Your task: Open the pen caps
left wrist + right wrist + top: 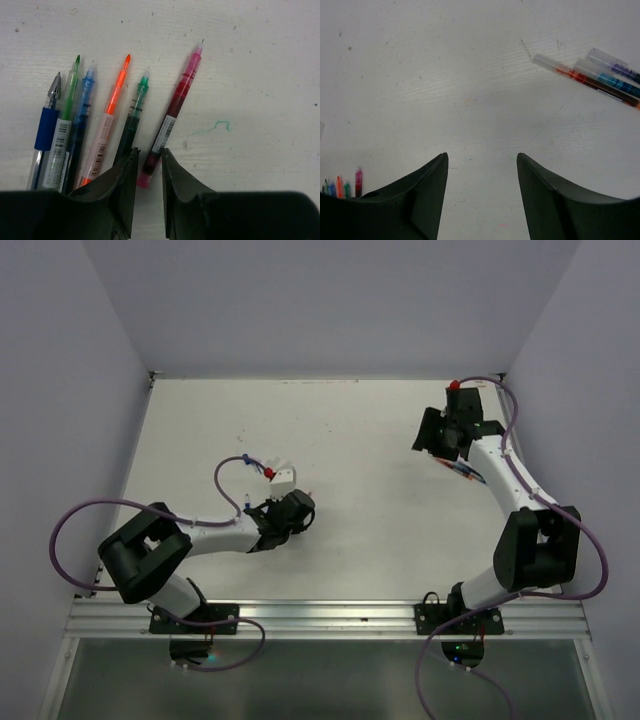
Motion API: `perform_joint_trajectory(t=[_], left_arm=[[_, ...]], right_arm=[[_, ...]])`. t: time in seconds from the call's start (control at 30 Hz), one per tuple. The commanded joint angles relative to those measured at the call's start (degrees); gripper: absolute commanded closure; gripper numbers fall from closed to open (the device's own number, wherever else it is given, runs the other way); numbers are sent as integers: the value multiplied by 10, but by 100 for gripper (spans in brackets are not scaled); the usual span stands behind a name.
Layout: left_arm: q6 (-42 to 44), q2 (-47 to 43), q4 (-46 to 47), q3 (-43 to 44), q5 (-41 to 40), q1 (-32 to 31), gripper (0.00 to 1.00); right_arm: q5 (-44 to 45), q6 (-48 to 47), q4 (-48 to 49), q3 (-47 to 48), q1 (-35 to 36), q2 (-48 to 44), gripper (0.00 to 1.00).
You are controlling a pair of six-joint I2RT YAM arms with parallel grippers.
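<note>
Several uncapped pens lie side by side on the white table in the left wrist view, among them a blue-grip pen (46, 127), an orange pen (107, 132) and a red pen (172, 112). My left gripper (149, 151) is low over the table, its jaws a narrow gap apart. They straddle the red pen's rear end, with table showing beside the barrel. My right gripper (482, 156) is partly open and empty over bare table. Three pens with clear sleeve ends (600, 77) lie at its upper right. Loose pen caps lie beyond my left gripper.
In the top view the left gripper (296, 508) is at the table's middle left and the right gripper (435, 440) at the far right. Grey walls close in the table (360, 430) on three sides. Purple cables with red plug-ends (268, 472) loop off both arms.
</note>
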Motion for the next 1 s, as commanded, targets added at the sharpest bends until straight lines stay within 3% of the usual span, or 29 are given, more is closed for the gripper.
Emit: perform_joint_trajectory(t=[0.0, 0.23, 0.57, 0.97], left_arm=[[16, -6, -120, -34, -7, -13, 71], [52, -64, -122, -4, -1, -35, 62], [143, -141, -119, 72, 81, -50, 33], [220, -170, 11, 42, 207, -50, 31]], right_arm=[[27, -22, 15, -1, -8, 0, 39], [85, -45, 34, -13, -19, 14, 28], [91, -81, 39, 19, -39, 120, 28], [59, -98, 124, -7, -74, 166, 28]])
